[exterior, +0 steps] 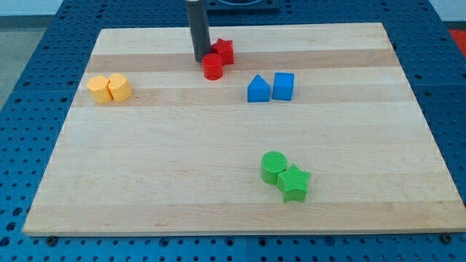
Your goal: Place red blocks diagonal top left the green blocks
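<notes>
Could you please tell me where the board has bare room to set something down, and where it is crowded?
Free: the wide patch between the yellow blocks and the green cylinder with the green star, down to the board's bottom-left corner, and the strip right of the blue blocks. Crowded: top centre, where my tip touches the red cylinder beside the red star.

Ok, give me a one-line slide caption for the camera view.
My tip rests beside the red cylinder and red star at the board's top, far from the green cylinder and green star.

No readable text, label or number anywhere.
</notes>
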### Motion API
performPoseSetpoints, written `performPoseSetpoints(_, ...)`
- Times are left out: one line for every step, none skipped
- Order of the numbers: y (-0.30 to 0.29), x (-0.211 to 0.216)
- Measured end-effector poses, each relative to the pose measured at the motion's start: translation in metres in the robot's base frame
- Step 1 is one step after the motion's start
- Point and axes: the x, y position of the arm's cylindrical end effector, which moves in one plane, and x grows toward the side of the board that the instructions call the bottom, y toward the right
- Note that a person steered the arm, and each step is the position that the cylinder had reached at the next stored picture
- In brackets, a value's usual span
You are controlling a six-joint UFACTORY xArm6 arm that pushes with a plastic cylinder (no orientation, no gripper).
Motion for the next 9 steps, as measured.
performPoseSetpoints(0.007,-0.013)
performPoseSetpoints(-0.001,-0.025)
performPoseSetpoints(0.01,-0.051)
performPoseSetpoints(0.055,-0.066)
performPoseSetpoints(0.077,-0.051)
performPoseSetpoints(0.044,-0.016)
performPoseSetpoints(0.0,0.015)
performPoseSetpoints(-0.016,0.031)
performPoseSetpoints(-0.016,0.031)
